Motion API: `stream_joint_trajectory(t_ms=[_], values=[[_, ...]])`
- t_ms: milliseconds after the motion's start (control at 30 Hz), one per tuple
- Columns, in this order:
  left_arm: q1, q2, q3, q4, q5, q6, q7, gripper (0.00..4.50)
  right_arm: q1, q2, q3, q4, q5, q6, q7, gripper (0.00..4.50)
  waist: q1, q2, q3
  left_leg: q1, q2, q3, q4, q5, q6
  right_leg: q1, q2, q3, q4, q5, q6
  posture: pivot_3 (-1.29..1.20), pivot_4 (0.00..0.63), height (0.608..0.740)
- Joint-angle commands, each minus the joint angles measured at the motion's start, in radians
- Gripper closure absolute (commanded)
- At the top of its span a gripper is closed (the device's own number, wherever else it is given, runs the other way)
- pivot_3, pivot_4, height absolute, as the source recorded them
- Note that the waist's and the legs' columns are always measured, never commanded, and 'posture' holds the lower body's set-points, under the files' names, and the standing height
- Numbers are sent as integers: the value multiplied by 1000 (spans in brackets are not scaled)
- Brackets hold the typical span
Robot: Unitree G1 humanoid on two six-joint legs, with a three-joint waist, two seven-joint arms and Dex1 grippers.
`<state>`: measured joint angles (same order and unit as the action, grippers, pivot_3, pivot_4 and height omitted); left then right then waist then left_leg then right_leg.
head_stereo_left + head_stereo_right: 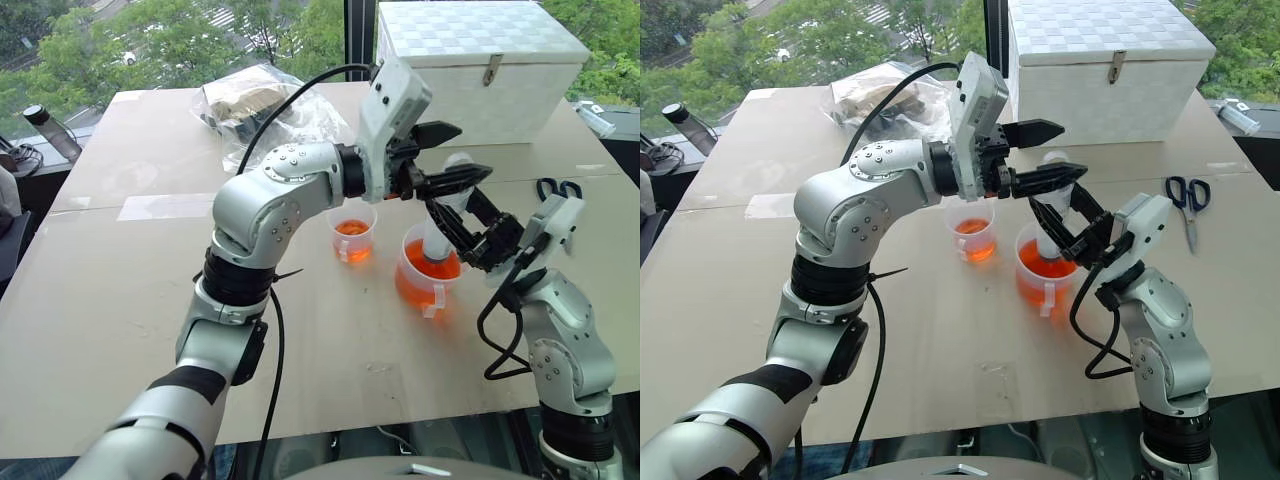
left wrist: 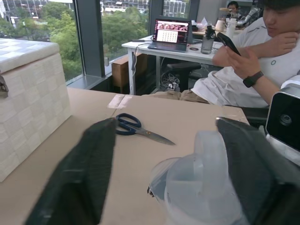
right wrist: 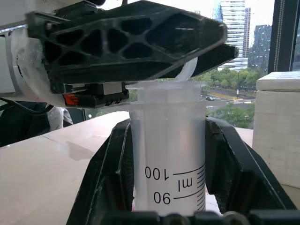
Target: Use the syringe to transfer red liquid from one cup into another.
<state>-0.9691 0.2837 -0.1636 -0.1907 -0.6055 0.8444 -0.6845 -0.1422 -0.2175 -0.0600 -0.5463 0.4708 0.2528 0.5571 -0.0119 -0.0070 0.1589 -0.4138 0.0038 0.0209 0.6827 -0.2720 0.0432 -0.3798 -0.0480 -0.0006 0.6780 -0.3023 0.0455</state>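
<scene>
Right of centre in the left eye view, the right gripper [image 1: 462, 232] pinches the syringe [image 1: 437, 240] barrel between its fingers [image 3: 112, 178], holding it upright with its tip in the red liquid [image 1: 432, 268] of the wide beaker [image 1: 430, 285]. Just above, the left gripper [image 1: 448, 158] has its fingers spread around the white plunger top. Left of the beaker stands the smaller cup [image 1: 352, 232]. Farther back lie scissors [image 1: 557, 189] and a white box [image 1: 480, 60] on the worktop [image 1: 120, 290].

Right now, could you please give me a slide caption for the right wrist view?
Right gripper clamps the syringe barrel by its scale marks; the left gripper reaches over the plunger end.
</scene>
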Motion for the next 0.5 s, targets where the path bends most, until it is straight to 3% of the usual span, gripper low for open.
stream_joint_trajectory(t_ms=[33, 133, 500], values=[[-13, 15, 22, -31, -26, -2, -41, 3133, -1, -10, 3, -34, 2, -31, -12, 2990, 1, 0, 0, 0, 0, 0, 0, 0, 0, 0, 0, 0, 0, 0, 0, 0, 150, 740], [-4, 24, 15, -51, -41, 15, -63, 4470, 1, -18, 3, -31, 5, -34, -17, 2990, 1, 0, 0, 0, 0, 0, 0, 0, 0, 0, 0, 0, 0, 0, 0, 0, 150, 740], [-89, -29, 69, -36, -74, 52, 0, 4470, 34, -15, 21, -11, 8, -51, -29, 2990, 2, 0, 0, 0, 0, 0, 1, 0, 0, 0, 0, 0, 0, 0, 0, 0, 150, 740]])
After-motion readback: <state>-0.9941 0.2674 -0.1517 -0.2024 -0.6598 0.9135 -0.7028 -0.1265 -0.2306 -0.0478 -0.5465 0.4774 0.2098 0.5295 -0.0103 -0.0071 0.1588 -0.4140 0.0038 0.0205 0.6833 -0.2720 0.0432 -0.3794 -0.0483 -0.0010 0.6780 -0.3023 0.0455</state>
